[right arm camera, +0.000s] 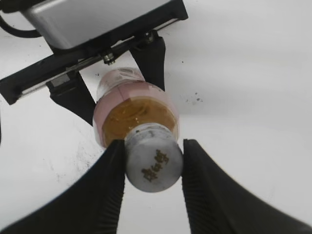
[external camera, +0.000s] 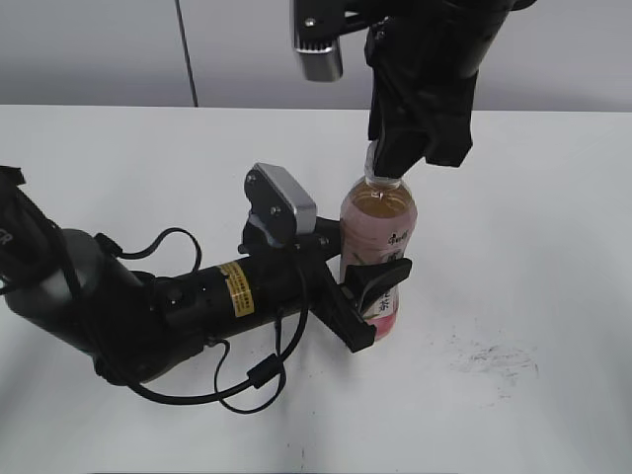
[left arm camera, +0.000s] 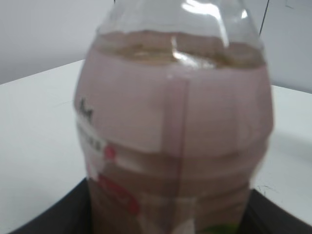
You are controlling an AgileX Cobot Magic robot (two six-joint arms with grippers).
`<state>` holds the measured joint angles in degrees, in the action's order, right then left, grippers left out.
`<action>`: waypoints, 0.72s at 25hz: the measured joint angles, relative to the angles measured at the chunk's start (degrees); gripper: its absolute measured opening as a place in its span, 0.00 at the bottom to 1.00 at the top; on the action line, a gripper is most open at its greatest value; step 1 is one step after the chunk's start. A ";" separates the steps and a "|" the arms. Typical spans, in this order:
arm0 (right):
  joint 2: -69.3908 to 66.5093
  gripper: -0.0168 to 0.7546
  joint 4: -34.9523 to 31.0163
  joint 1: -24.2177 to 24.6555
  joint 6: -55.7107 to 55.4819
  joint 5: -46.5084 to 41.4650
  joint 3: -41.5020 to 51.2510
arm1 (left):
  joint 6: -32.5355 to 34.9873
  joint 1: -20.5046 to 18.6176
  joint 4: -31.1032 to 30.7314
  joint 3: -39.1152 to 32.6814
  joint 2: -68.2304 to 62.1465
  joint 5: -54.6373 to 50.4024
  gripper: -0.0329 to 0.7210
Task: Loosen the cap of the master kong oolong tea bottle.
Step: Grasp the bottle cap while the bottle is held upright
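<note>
Right fingers [right arm camera: 109,190] bracket cap [right arm camera: 154,158], touching on both sides, clamped; left gripper [external camera: 367,301] grasps bottle [external camera: 378,232]. Pinch could slip.

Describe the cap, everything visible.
The cap is a small round whitish screw cap, plastic by its look, with dark print on its flat top. It sits on the upright master kong oolong tea bottle. The right gripper straddles it from above, both fingers touching; the left gripper clamps the bottle low down.
</note>
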<state>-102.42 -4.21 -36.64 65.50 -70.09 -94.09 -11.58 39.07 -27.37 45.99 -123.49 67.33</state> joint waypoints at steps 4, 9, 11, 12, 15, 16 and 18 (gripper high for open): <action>0.00 0.37 0.00 0.00 2.09 0.00 0.00 | 0.00 0.00 0.00 0.00 0.00 0.00 0.55; 0.27 0.41 -0.32 0.00 2.20 0.00 0.00 | 0.00 0.00 0.00 0.00 0.00 0.00 0.55; 0.72 0.45 -1.24 0.00 2.13 0.00 0.00 | 0.00 0.00 0.00 0.00 0.00 0.00 0.55; 1.19 0.47 -1.79 0.00 1.65 0.00 0.00 | 0.00 0.00 0.00 0.00 0.00 0.00 0.55; 2.83 0.56 -4.78 0.00 -1.38 0.00 0.00 | 0.00 0.00 0.00 0.00 0.00 0.00 0.55; 3.43 0.60 -5.81 0.00 -2.99 0.00 0.00 | 0.00 0.00 0.00 0.00 0.00 0.00 0.55; 4.29 0.69 -7.28 0.00 -10.69 0.00 0.00 | 0.00 0.00 0.00 0.00 0.00 0.00 0.55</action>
<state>-98.12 -11.49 -36.64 54.82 -70.09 -94.09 -11.58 39.07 -27.37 45.99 -123.49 67.34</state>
